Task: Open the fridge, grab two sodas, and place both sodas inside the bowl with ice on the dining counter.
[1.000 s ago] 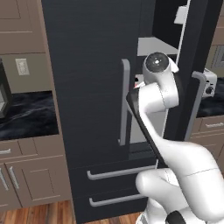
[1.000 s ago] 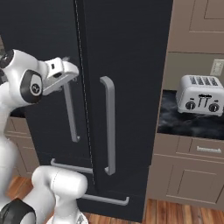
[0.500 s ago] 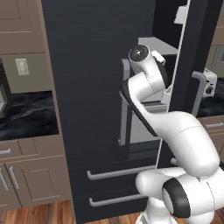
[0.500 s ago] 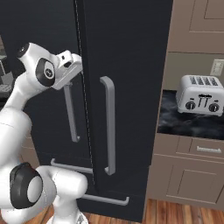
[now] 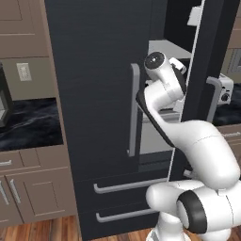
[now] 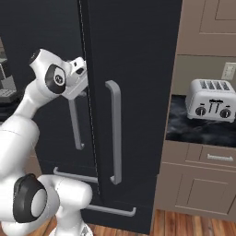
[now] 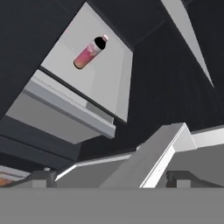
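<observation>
Fridge (image 5: 99, 94): tall, black, right door swung ajar, left door shut; 2 drawers low on the front with horizontal grey handles.
Fridge interior: light grey shelves seen through the gap between the doors.
Gripper (image 6: 79, 69): at the gap beside the right door's edge, level with the top of the fridge's long vertical handles; fingers spread wide, holding nothing.
Bottle (image 7: 90, 52): dark cap, pink label; on a light grey shelf (image 7: 103, 83) inside the fridge, apart from the gripper, tilted in the rolled hand view.
Toaster (image 6: 213, 99): silver, on the dark counter (image 6: 193, 131) just right of the fridge.
Cabinets (image 6: 203, 184): brown, under that counter, right of the fridge.
</observation>
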